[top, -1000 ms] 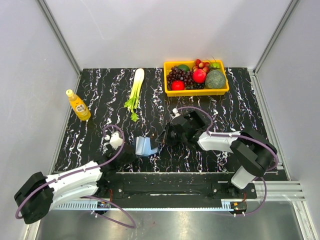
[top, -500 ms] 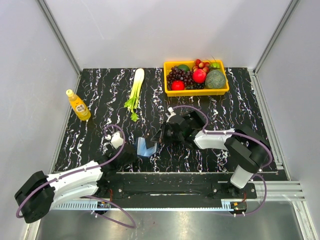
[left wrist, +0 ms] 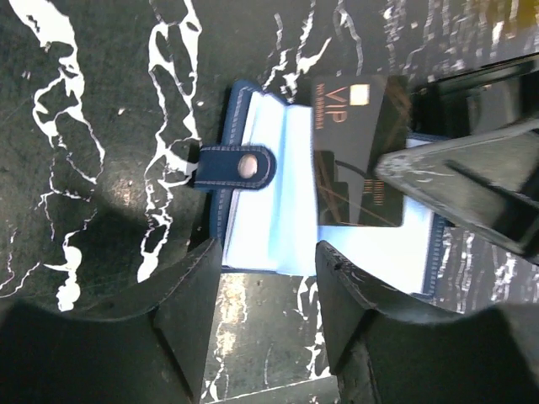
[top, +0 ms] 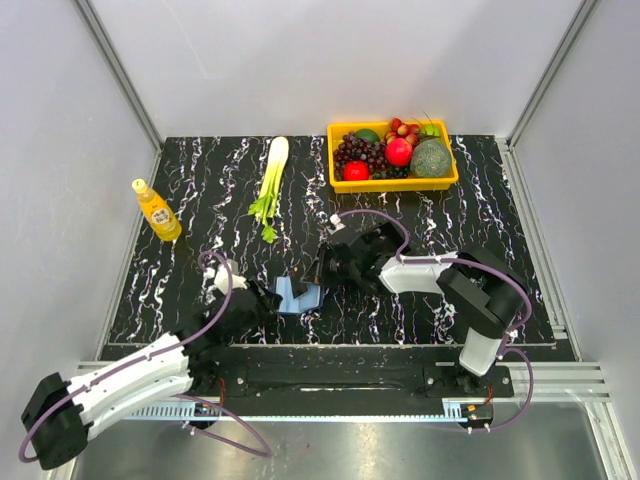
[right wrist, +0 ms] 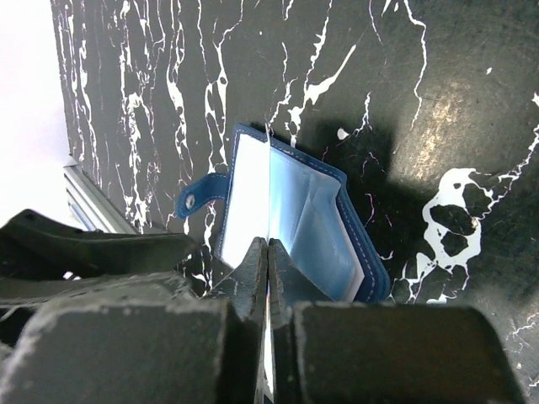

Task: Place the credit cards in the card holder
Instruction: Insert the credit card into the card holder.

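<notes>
Two arms reach in from the bottom edge of the top view onto a black, white-veined table. At the far left an orange bottle stands upright, well apart from everything else. Right of it and higher, a celery stalk lies lengthwise, leaves toward the bottom of the frame. Low and left of centre, the left gripper sits at the left end of the card holder. In its wrist view the two fingers stand well apart with nothing between them, and the holder's near edge lies just past their tips. The card holder lies open on the table, pale blue inside facing up, its snap tab sticking out toward the left of the left wrist frame. Just right of it, the right gripper is clamped on a dark credit card marked VIP, which overlaps the holder's pale inside at the upper right of that frame. In the right wrist view the card shows edge-on as a thin line between the closed fingers, over the holder's middle fold. Whether its end sits under a pocket cannot be told. At the upper right a yellow basket of fruit sits near the table's far edge
</notes>
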Controlling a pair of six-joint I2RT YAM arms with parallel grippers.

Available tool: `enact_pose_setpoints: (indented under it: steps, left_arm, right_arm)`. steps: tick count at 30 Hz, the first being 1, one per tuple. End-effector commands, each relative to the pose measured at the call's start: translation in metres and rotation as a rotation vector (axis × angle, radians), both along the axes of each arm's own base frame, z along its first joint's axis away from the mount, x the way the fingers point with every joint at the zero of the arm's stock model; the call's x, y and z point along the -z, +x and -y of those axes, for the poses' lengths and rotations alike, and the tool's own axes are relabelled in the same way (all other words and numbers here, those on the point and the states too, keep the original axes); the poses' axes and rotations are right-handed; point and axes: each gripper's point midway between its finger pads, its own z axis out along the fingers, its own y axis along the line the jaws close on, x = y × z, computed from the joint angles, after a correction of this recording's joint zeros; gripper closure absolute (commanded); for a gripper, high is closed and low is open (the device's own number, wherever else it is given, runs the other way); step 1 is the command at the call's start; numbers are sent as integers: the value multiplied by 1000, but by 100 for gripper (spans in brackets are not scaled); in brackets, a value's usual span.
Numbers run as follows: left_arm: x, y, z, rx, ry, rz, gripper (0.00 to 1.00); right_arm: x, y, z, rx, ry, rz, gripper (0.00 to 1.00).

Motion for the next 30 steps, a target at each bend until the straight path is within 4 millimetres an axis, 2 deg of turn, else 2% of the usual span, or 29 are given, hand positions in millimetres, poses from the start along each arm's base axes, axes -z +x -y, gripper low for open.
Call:
enact_pose_setpoints:
  steps: [1,3,5,15,18,20,24,27,30]
  left_arm:
    - [-25,7,-4,-4,-12,88,46]
    - [-35,9,0,23,-20,125,40]
    - [-42,10,8,65,-30,149,41]
    - [-14,16,36,174,41,71,49]
    - [-7,19,34,162,103,41,56]
    - [0,18,30,147,134,5,65]
    - [20,11,19,111,180,-74,78]
    - [27,7,16,105,183,-96,84]
    - [29,6,16,104,191,-107,85]
  right_arm:
    - [-6,7,-10,-11,-13,44,100]
    - [-5,9,-10,-8,-21,45,100]
    - [-5,10,-11,-9,-22,46,100]
    - [-9,10,-11,-16,-26,59,100]
    - [-12,11,-9,-11,-32,70,100]
    - [-17,12,-5,-3,-38,88,100]
    - [-37,16,8,33,-45,151,100]
    - [-46,17,21,62,-76,183,100]
    - [-50,16,30,78,-91,194,100]
